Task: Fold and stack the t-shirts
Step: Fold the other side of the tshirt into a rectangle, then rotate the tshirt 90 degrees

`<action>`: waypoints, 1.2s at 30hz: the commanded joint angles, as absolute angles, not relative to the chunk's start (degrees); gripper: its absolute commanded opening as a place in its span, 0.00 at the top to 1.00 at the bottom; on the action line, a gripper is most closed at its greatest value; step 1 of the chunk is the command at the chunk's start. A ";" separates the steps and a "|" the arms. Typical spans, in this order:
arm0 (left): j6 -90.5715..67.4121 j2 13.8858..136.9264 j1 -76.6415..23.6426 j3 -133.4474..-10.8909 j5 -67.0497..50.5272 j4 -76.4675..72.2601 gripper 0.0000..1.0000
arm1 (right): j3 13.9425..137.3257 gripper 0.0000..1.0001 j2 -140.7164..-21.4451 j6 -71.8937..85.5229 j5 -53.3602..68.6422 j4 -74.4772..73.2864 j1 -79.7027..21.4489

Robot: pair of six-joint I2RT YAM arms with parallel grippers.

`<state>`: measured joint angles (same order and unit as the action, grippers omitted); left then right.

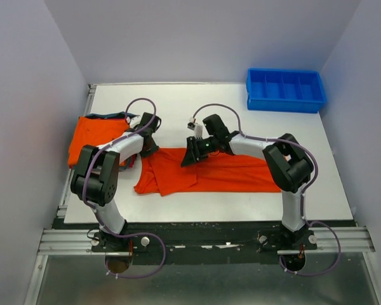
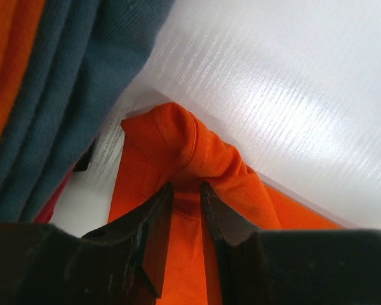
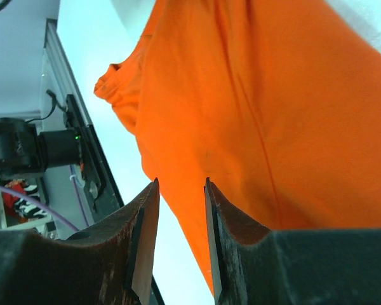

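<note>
About to pinch a corner to start the next fold

Left gripper [image 2: 185, 190] has its fingers slightly apart at a bunched ridge of the orange shirt [image 1: 222, 178], at the corner nearest the pile. The cloth humps up just past the fingertips, so the hold would probably be on a doubled edge rather than a single layer. A corner grip here makes sense, because that end can then be lifted and carried over the body.

The shirt lies spread across the middle of the table [image 1: 209, 121], long side left to right, its left end rumpled and its right end flat. The right gripper [image 3: 178, 203] hovers over the shirt near the middle. Its fingers are slightly apart, with table and orange cloth showing through the gap. Nothing seems caught between them, though its wrist view is too close to be sure about the hem.

The pile [image 1: 98, 136] lies at the left edge of the table, orange on top, with a teal shirt [image 2: 63, 95] just beside the same corner. This shirt is already folded into a long strip. The lifted end could drag against the pile, since the two are so close. The blue bin [image 1: 284, 89] stands well apart at the far right corner.
</note>
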<state>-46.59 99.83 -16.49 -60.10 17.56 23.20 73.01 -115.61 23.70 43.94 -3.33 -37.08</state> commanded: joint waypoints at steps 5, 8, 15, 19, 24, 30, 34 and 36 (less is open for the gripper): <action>-43.59 92.12 -18.28 -62.14 20.91 29.53 0.47 | 61.72 0.57 -101.10 22.33 29.46 -4.57 -36.39; -44.29 89.22 -20.82 -62.40 23.28 32.16 0.46 | 55.57 0.59 -93.72 22.94 21.92 -5.71 -35.60; -47.54 84.38 -27.15 -57.84 22.85 30.68 1.00 | 43.17 0.99 -76.84 32.59 -5.32 -18.87 -35.25; -49.22 86.21 -27.86 -56.43 21.63 27.95 1.00 | 40.00 0.99 -69.45 40.32 -17.82 -29.24 -34.72; -50.97 92.63 -27.86 -56.77 20.48 25.58 1.00 | 35.52 0.99 -64.78 47.01 -22.33 -34.19 -34.19; -52.55 99.13 -27.77 -58.45 20.48 24.52 1.00 | 37.60 0.99 -72.67 48.08 -20.48 -35.76 -34.10; -53.88 101.94 -27.86 -58.18 20.04 22.24 1.00 | 39.98 0.99 -78.03 49.30 -19.95 -37.00 -34.19; -53.96 104.05 -27.86 -60.02 19.78 22.59 1.00 | 40.34 0.99 -80.32 50.36 -18.38 -36.74 -34.45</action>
<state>-51.94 98.74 -27.83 -58.15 21.08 24.51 38.09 -76.51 47.13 -17.91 -34.63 -34.26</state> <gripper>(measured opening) 0.004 0.010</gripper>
